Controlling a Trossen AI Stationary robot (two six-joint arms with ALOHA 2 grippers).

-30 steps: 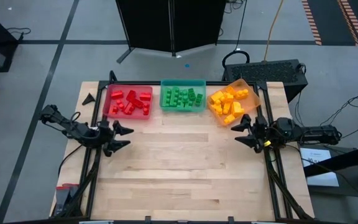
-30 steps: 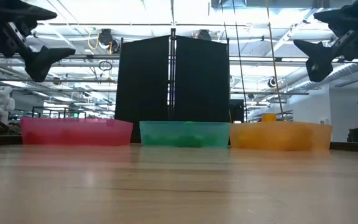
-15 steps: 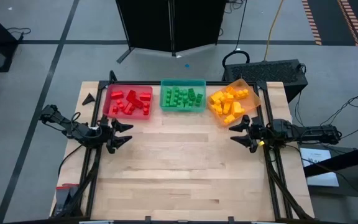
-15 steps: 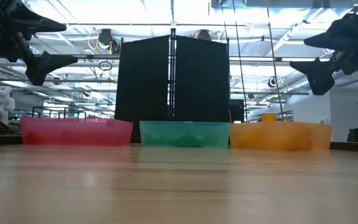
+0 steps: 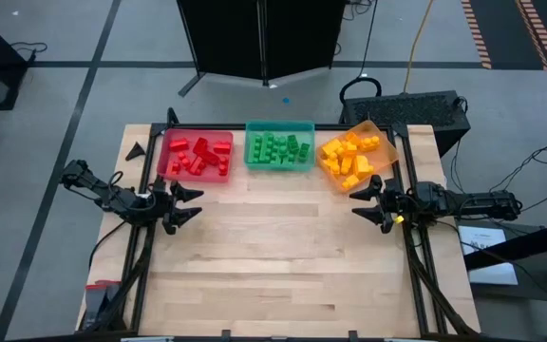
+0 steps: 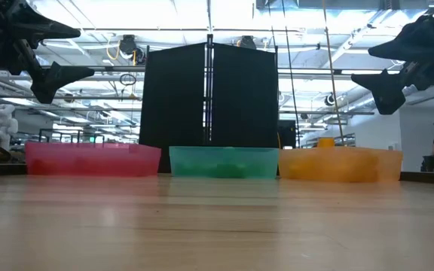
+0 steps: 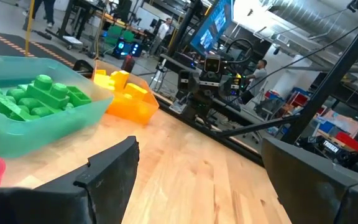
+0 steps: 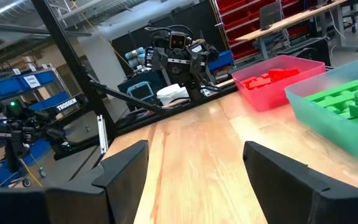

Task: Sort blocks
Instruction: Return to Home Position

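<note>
Fingers (image 7: pixel 114 168) of left gripper (image 5: pixel 198 206): two, spread wide, empty, over wooden table (image 5: pixel 273 271), left edge. Right gripper (image 5: pixel 355 202): same, right edge. Three translucent plastic trays, far edge: red tray (image 5: pixel 163 160), red studded blocks (image 5: pixel 200 157); teal tray (image 5: pixel 278 124), green blocks (image 5: pixel 278 149); orange tray (image 5: pixel 386 139), yellow blocks (image 5: pixel 349 160); heaped, uncountable.

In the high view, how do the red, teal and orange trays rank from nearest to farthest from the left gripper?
Measured from the left gripper, open at the left side of the table:
1. Red tray, on the left of the row, just beyond this gripper.
2. Teal tray, in the middle of the row.
3. Orange tray, on the right, near the right gripper.
</note>
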